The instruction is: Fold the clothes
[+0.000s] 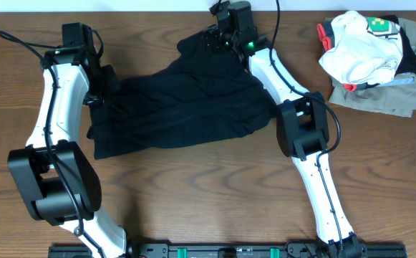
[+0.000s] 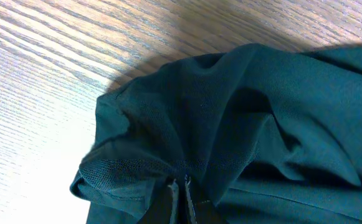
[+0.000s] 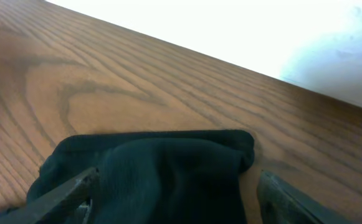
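The dark crumpled cloth garment (image 1: pixel 186 107) lies mid brown wooden table (image 1: pixel 215 193). At its 9 o'clock the left gripper (image 2: pixel 182 198) pinches a bunched edge, a thin bite that may slip. At 1 o'clock the right gripper (image 3: pixel 174 196) straddles the hem, jaws spread; lifting now would drag it lopsided

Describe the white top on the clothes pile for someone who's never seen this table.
On the wooden table, look to the far right corner for the pile of clothes. The white top lies crumpled on it: the only white piece, with a green patch and red trim.
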Motion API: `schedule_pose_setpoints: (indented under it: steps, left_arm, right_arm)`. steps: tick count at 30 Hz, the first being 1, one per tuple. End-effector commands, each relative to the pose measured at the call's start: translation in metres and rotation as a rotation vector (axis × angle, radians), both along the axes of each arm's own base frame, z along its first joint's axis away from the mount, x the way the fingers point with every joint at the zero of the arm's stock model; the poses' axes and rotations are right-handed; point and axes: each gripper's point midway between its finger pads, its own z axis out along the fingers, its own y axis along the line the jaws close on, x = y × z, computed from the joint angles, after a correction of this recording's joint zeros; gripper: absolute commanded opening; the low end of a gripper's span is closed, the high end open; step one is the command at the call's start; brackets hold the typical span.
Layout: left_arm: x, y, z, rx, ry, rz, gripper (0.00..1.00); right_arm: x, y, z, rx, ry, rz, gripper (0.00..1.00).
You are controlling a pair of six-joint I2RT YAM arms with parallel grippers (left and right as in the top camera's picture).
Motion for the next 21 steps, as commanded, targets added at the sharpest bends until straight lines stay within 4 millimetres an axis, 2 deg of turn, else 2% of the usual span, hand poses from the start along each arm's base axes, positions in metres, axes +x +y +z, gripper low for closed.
schedule_pose_setpoints:
  steps: [1,7,14,16,17,18,19,21]
  left_arm:
    - [0.0010,0.0013,0.0035,0.003,-0.007,0.014,0.06]
    - [0.0010,0.0013,0.0035,0.003,-0.008,0.014,0.06]
    - [0.0011,0.0013,0.0035,0.003,-0.008,0.014,0.06]
    - [0.0010,0.0013,0.0035,0.003,-0.008,0.014,0.06]
    - [0.0010,0.0013,0.0035,0.003,-0.008,0.014,0.06]
    - [0.0010,0.0013,0.0035,0.003,-0.008,0.014,0.06]
    - [0.0011,0.0012,0.0035,0.003,-0.008,0.014,0.06]
    - [0.0011,0.0012,0.0035,0.003,-0.008,0.014,0.06]
  right_arm:
    - [0.0010,0.0033,-0.0199,0.003,0.023,-0.019,0.74]
    - [0.0039,-0.0026,-0.0267,0.000,0.031,-0.047,0.72]
    - [0.0074,-0.0050,-0.0246,-0.005,0.016,-0.065,0.70]
    - [0.0081,-0.0050,-0.0237,-0.004,0.011,-0.066,0.60]
    - [0.0082,-0.0049,-0.0235,-0.003,0.010,-0.066,0.50]
    - [0.0084,-0.0049,-0.0232,-0.002,0.009,-0.066,0.36]
    - [0.0083,-0.0049,-0.0233,-0.002,0.010,-0.067,0.28]
    - [0.0079,-0.0050,-0.0239,-0.003,0.013,-0.067,0.19]
